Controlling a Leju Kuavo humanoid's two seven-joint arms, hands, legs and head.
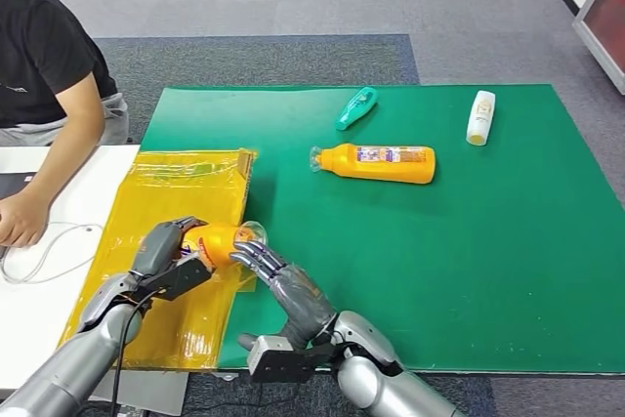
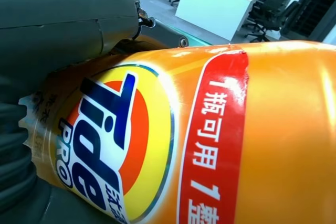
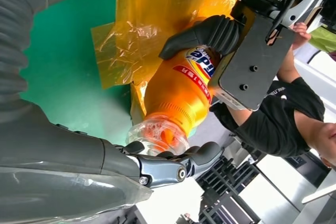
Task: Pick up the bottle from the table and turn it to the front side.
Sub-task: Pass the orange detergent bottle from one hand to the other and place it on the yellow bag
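Head view, right hand (image 1: 291, 285): nearest the camera, palm down over the green mat, its fingers (image 1: 254, 256) stretched toward the clear cap of the held bottle; spread and holding nothing.
Right wrist view, fingers (image 3: 198, 155): extended just beside the clear cap, touching or nearly touching it; I cannot tell which.
Left hand (image 1: 168, 251): wrapped around the orange bottle (image 1: 221, 239), lifted above the yellow sheet; in the right wrist view dark fingers (image 3: 206, 34) curl over the bottle's body.
Orange bottle: gripped in the left hand, lying roughly level, clear cap end pointing to the robot's right, toward the right hand.
Label: in the left wrist view the bottle (image 2: 245, 140) shows a Tide logo and a red band with white characters, facing that camera.
Yellow sheet (image 1: 185, 187): crinkled plastic lying across the join of the white worktop and the green mat.
White worktop (image 1: 73, 183): at the left, with a thin white cable (image 1: 44, 251) on it.
Person (image 1: 44, 75): in a black top, seated at the far left, a forearm resting on the white worktop.
Green mat (image 1: 479, 261): covers the main worktop.
Second orange bottle (image 1: 380, 163): lying on its side, mid-mat.
Green bottle (image 1: 356, 107): lying further back.
White bottle (image 1: 480, 117): lying at the far right, well apart from the others.
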